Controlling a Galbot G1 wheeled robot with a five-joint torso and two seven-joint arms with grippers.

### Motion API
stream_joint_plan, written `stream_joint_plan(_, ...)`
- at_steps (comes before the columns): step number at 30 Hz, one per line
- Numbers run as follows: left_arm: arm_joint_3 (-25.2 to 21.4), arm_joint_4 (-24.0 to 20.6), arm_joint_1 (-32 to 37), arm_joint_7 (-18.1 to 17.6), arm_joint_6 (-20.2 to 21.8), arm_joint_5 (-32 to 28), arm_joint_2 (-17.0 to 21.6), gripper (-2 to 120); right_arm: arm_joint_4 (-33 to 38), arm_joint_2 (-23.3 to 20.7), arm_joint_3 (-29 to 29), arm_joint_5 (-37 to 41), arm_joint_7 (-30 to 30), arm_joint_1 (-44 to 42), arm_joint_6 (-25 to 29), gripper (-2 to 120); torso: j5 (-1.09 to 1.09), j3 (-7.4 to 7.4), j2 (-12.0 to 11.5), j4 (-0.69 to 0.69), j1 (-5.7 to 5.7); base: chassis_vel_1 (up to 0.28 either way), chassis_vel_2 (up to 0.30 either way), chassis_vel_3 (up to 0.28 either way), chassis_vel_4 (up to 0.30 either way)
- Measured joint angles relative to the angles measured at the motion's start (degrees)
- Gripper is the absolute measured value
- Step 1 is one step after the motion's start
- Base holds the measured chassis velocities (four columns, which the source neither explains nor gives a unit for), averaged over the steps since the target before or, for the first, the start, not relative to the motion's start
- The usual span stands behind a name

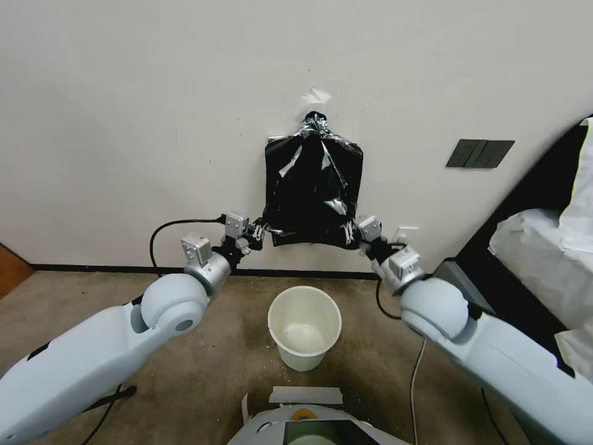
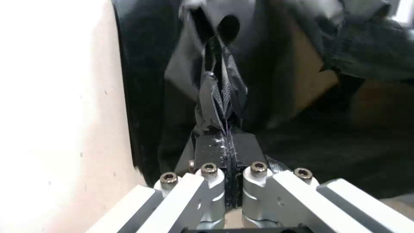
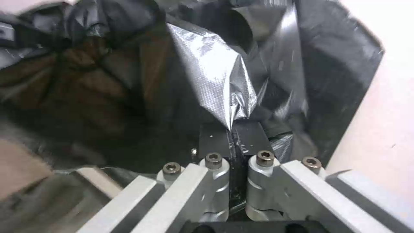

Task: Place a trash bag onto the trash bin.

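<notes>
Trash bag [image 1: 313,185], thin glossy black plastic, hangs on the wall above the round cream-white trash bin [image 1: 304,326]; I judge it light, limp, slippery, best held by its lower corners. My left gripper [image 1: 264,232] and right gripper [image 1: 349,233] are raised, each pinching one

Trash bag [image 2: 224,94] cut off, blurred

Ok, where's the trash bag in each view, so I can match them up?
Head view: trash bag hangs on the wall above the bin, left gripper and right gripper at its bottom corners.
Left wrist view: bag pinched in the shut fingers.
Right wrist view: bag likewise pinched.
Shared landmark: the pale wall.
</notes>
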Motion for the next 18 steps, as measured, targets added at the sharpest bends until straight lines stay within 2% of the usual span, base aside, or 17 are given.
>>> stream_joint_plan(4, -1.6, -1.6, 1.9, 0.1, -0.2, 0.4, 0.1, 0, 1.6, 0.5, 0.8, 1.0, 0.5, -1.5, -0.2, 0, 0.0, 0.0, 0.0, 0.0, 0.0, 0.0, 0.0, 0.0, 0.0)
stream_joint_plan(12, -3.3, -5.6, 4.4, 0.0, -0.4, 0.5, 0.9, 0, 3.8, 0.7, 4.8, 8.0, 3.1, -5.6, -1.5, 0, 0.01, 0.0, 0.0, -0.01, 0.0, 0.0, 0.0, 0.0, 0.0)
stream_joint_plan(18, -3.4, -6.7, 6.9, 0.0, -0.4, 1.0, 0.6, 0, 3.8, 1.8, 7.0, 7.6, 3.3, -11.4, -1.7, 0, 0.01, 0.0, 0.0, 0.0, 0.0, 0.0, 0.0, 0.0, 0.0)
